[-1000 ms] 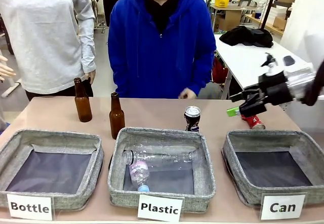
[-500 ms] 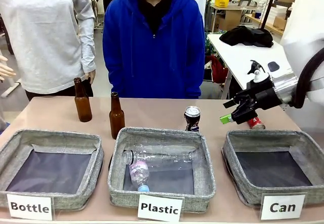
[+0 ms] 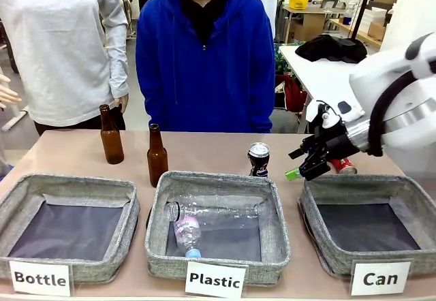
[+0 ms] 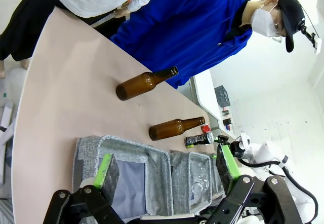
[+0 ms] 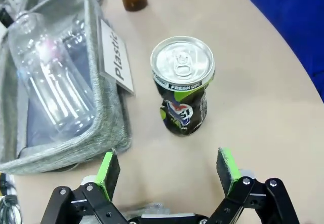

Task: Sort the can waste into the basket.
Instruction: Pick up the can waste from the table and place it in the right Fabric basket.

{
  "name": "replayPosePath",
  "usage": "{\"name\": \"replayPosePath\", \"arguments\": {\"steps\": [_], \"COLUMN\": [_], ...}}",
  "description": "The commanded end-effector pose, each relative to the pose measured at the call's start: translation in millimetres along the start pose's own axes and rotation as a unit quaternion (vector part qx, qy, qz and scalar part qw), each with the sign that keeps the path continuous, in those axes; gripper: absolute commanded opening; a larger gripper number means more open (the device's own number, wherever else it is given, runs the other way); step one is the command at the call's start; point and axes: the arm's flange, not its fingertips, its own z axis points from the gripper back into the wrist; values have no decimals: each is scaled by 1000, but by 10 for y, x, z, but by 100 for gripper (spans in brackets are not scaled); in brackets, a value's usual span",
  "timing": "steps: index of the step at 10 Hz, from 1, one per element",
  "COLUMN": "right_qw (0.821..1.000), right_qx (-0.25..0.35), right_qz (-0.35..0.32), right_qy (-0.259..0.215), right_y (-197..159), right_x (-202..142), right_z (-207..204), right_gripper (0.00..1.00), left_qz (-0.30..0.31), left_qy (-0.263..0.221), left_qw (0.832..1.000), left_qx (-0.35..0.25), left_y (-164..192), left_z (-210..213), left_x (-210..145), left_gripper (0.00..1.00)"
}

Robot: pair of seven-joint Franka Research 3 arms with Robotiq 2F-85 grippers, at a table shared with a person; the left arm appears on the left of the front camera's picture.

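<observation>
left bin [image 3: 68,183] "Bottle", middle bin [image 3: 276,226] "Plastic", basket [image 3: 312,227] — "Can", black can [image 5: 183,89] — "FRESH UP!"

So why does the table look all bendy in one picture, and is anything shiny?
Left wrist view: the wide lens bends the table edge into a curve, and the camera's roll tips the brown bottles sideways. Right wrist view: light glares off the black can on its silver top, and off the clear bottle. Front view: lines look straight and the shadows are soft.
</observation>
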Motion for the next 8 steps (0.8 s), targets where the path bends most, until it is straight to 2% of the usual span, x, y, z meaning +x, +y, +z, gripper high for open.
{"name": "replayPosePath", "arguments": {"steps": [1, 3, 5, 8], "right_qw": [999, 996, 994, 991], "right_qx": [23, 70, 78, 94], "right_qz": [28, 40, 38, 20], "right_qy": [-39, -39, -71, -89], "right_y": [-226, -420, -565, -665], "right_x": [19, 26, 71, 45], "right_z": [-244, -489, -653, -889], "right_gripper": [100, 100, 100, 100], "left_qz": [-1, -1, -1, -1], "left_qy": [-4, -4, -4, -4], "left_qw": [1000, 1000, 1000, 1000], "left_qx": [-6, -6, -6, -6], "left_y": [-8, -8, -8, -8], "left_z": [-5, -5, -5, -5], "left_x": [-7, -7, -7, -7], "left_gripper": [100, 100, 100, 100]}}
